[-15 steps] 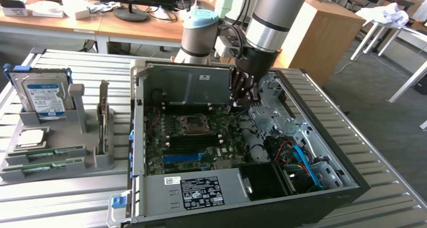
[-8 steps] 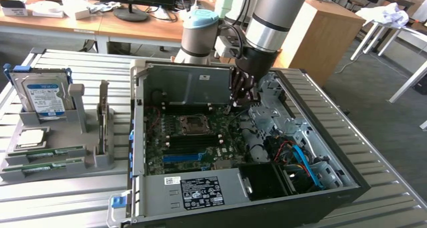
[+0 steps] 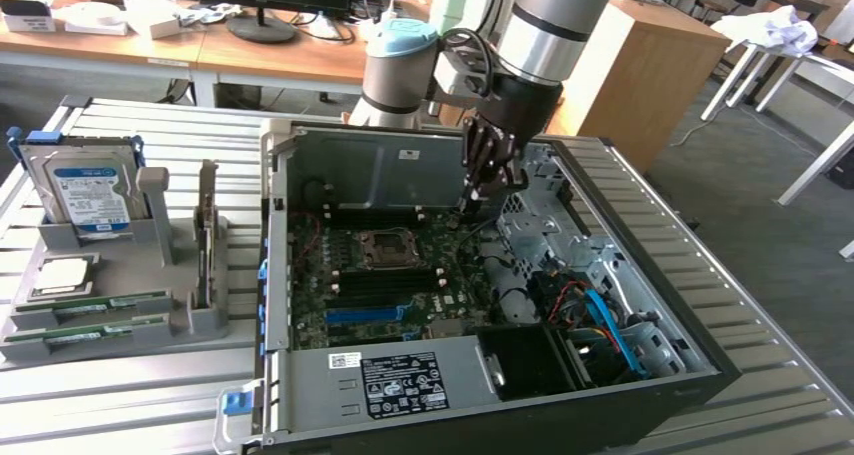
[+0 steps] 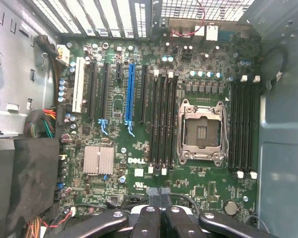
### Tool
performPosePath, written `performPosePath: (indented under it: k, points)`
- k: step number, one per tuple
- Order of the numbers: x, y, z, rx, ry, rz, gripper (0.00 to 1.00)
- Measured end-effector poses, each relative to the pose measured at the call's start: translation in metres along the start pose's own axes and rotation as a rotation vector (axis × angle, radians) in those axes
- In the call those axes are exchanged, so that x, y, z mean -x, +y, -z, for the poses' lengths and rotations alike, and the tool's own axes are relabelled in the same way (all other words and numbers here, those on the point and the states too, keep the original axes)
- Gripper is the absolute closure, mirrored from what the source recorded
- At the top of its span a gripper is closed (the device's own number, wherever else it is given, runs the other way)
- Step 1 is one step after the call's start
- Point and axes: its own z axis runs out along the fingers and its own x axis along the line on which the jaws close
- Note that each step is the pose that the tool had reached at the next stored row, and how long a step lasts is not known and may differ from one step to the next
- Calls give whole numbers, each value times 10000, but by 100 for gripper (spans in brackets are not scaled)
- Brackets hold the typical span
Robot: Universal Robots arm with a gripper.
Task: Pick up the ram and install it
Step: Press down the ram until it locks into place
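The black, multi-jointed gripper (image 3: 489, 197) hangs inside the open dark-grey metal computer case (image 3: 694, 375), its fingertips pressed together and pinching nothing. Directly beneath it lies the green motherboard (image 4: 139, 163), with the silver processor socket (image 4: 202, 131) and long black memory slots (image 4: 162, 119) close by. The ram (image 3: 100, 305), a long thin green circuit-board stick, lies well apart from the gripper, toward the exterior view's left, in a grey plastic rack (image 3: 204, 322) outside the case.

You have here: case wall (image 3: 360, 165) grey sheet metal, matt; motherboard (image 4: 198, 173) green, lightly glossy; gripper (image 4: 159, 193) black, smooth, satin; table (image 3: 120, 405) ribbed metal slats; rack (image 3: 203, 320) grey matt plastic; hard drive (image 3: 87, 190) shiny metal, paper label.
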Motion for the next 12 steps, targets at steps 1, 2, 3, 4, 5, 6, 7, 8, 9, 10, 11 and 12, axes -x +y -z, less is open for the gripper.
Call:
performPosePath:
  k: [1,2,3,4,5,6,7,8,9,10,11,12]
  points:
    - [0,0,0,0,0,0,90]
    - [0,0,0,0,1,-2,90]
    - [0,2,1,-1,0,-24,90]
    - [-1,6,3,-2,-2,-76,90]
    - [-2,14,5,-6,-4,-160,90]
    - [-3,23,8,-11,-10,-268,90]
    - [-4,35,11,-18,-18,-407,90]
    - [-6,49,15,-25,-25,-570,90]
    - [-7,66,20,-33,-34,-762,90]
    - [-9,85,25,-42,-45,-981,90]
    - [-11,107,31,-53,-56,-1227,90]
    - [-13,133,39,-66,-72,-1527,90]
